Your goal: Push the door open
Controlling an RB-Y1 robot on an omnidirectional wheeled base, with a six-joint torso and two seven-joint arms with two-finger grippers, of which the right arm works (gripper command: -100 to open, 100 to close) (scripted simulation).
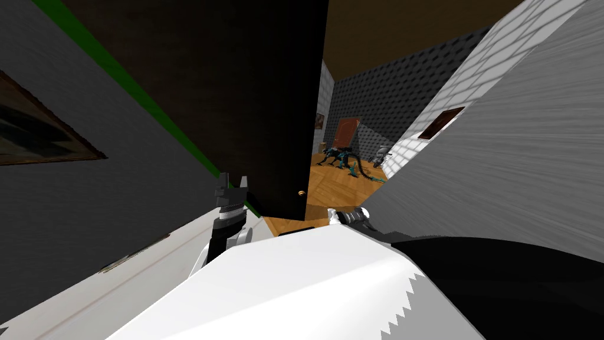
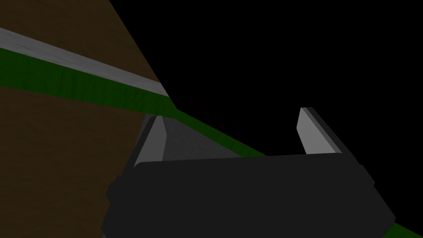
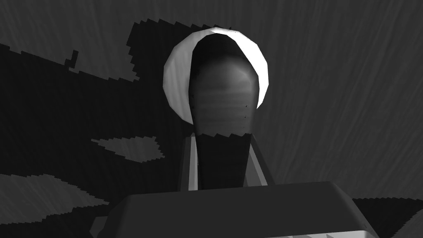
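The dark door (image 1: 253,106) stands partly open, and a small brass knob (image 1: 301,193) sits near its free edge. My left gripper (image 1: 232,186) is raised close before the door's lower face, beside the green frame strip (image 1: 118,77). In the left wrist view this gripper (image 2: 231,132) is open with nothing between its fingers, and the green strip (image 2: 82,89) crosses a brown surface. My right gripper (image 1: 339,215) is low, just right of the door's edge. In the right wrist view its fingers (image 3: 191,165) press a dark stem with a round pale head (image 3: 223,95), in front of a grey wall.
A grey wall (image 1: 507,153) runs close on my right and a dark wall with a framed picture (image 1: 35,133) on my left. Through the gap lies a wooden floor (image 1: 330,186) with a dark creature figure (image 1: 342,156) and a brown door (image 1: 348,131) beyond.
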